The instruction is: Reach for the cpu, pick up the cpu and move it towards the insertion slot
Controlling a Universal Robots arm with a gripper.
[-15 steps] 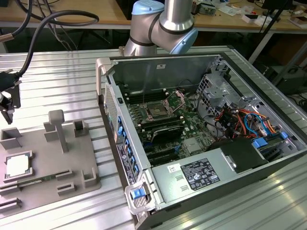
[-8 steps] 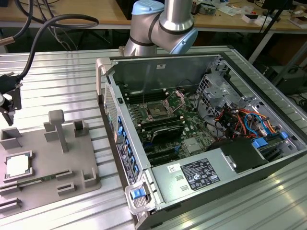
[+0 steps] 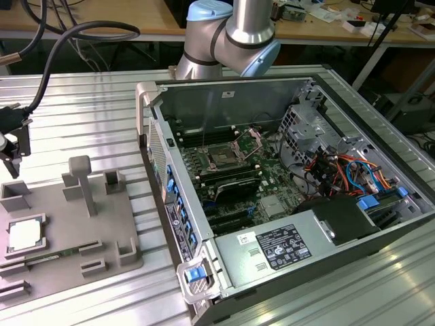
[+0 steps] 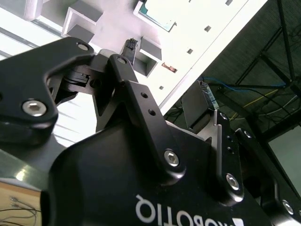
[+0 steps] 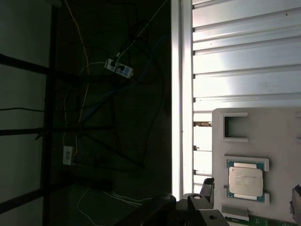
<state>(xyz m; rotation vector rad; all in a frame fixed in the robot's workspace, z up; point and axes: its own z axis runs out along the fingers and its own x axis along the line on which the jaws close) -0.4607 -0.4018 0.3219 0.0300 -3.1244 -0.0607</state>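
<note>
cpu lies flat in a shallow recess of the grey tray, pale metal top facing up, on the ribbed aluminium table at the exterior view's left. in both wrist views the chip shows in its pocket, with nothing touching it.

the gripper hangs above the tray near the table's edge. its black fingers stand spread apart with nothing between them, so it is open and empty. in the first wrist view the chip sits just beyond the gripper's dark body, near but apart from it.

the insertion slot is inside the open computer case at the middle of the exterior view, on the green motherboard. its metal bracket is tipped up and its square centre is bare. the slot and the chip are well apart, with the case's side wall between them.

the arm's silver and blue joints rise behind the case, and a thick black cable loops over the table towards the gripper.
</note>
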